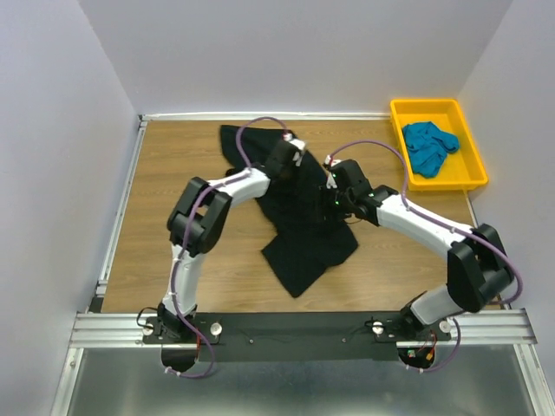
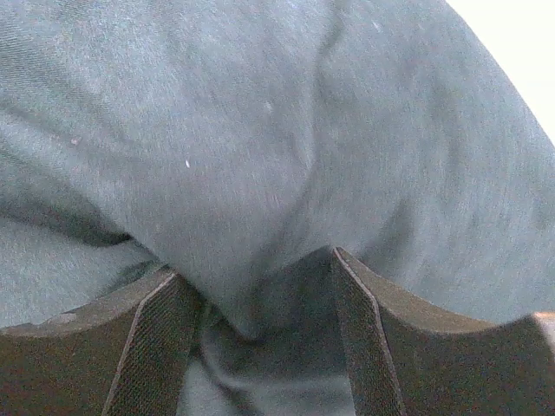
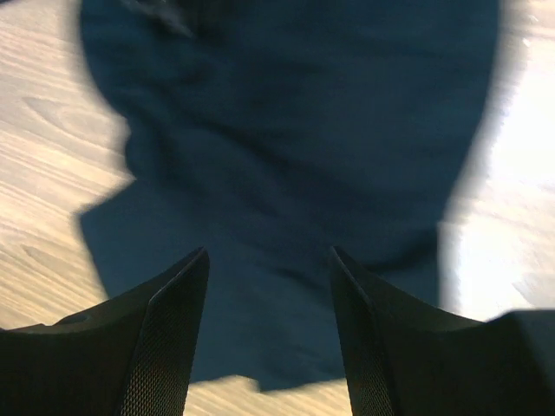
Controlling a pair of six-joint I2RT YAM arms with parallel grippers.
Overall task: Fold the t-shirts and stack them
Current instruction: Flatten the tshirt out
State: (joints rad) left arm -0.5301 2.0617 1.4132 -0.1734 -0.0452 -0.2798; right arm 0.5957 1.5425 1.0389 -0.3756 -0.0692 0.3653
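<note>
Looking down from the top camera: the large plain black cotton t-shirt (image 1: pixel 303 234) lies rumpled in the middle of the light wooden table (image 1: pixel 173 156), one corner trailing towards me. The bright teal-blue t-shirt (image 1: pixel 429 146) is bunched up in the yellow plastic tray (image 1: pixel 473 178) at the far right corner, well away from both arms.

The left gripper (image 2: pixel 256 269) is down in the black cloth near its far edge. A soft ridge of fabric bulges between the two fingers and seems to touch both pads, but I cannot tell whether it is truly pinched or just lying there. The right gripper (image 3: pixel 269 253) hangs above the shirt's right side with its jaws wide and nothing between them, dark cloth and bare wood below.

I reckon this shirt is light, limp and floppy. It will drape and sag from whatever point I lift, and it could slide out of a shallow pinch. I would take hold at an edge or a shoulder seam, where the layers are doubled, with one grip per arm set well apart, so the cloth spreads flat rather than bunching. A grab at mid-panel would probably only raise a tent.
</note>
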